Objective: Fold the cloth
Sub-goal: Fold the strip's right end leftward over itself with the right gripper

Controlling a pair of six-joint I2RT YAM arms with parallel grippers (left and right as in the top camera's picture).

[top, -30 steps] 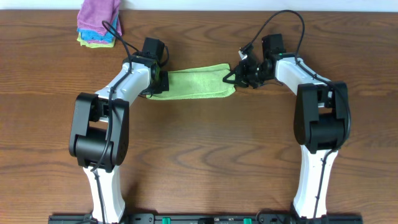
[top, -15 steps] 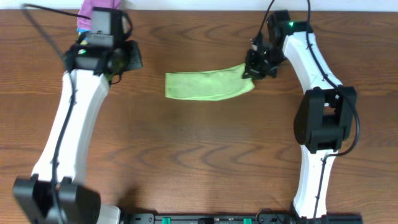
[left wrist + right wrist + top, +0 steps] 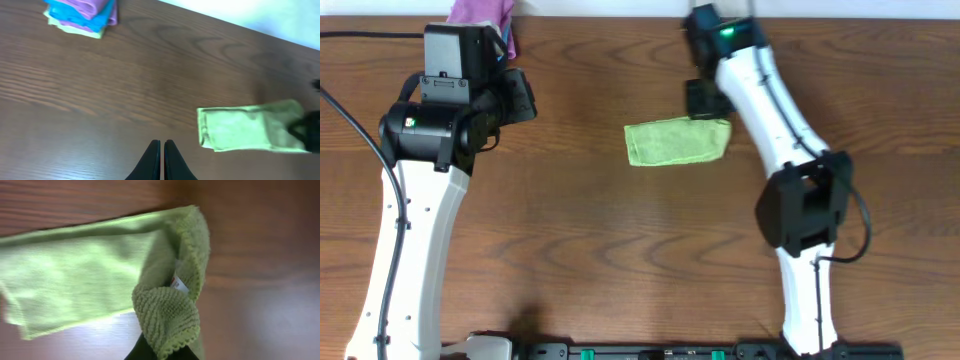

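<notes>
Change: half a second ago the cloth (image 3: 677, 142) lay as a longer strip; it now reads as a shorter patch, its left edge further right. The right claw (image 3: 705, 100) is still at its right end. The left arm (image 3: 415, 210), at the cloth's left end a second ago, now stands well clear of it.
Table (image 3: 620, 250): brown wood grain, under everything.
Right arm (image 3: 770, 100): white, reaching up the right side and bending left over the cloth's far right corner.
Left arm: white, running up the left side, its head near the far left corner.
Cloth: lime green, lying flat mid-table towards the far edge, with one end doubled up where the right claw has it (the right wrist view shows that fold curling over).
Stack (image 3: 82, 15): folded cloths, purple over blue, at the far left corner, well apart from the cloth.
Right claw: clamped on the folded end of the cloth.
Left claw (image 3: 161, 146): fingers pressed together, nothing between them, above bare wood and left of the cloth.
Tag (image 3: 178, 284): small, white, tucked inside the raised fold.
</notes>
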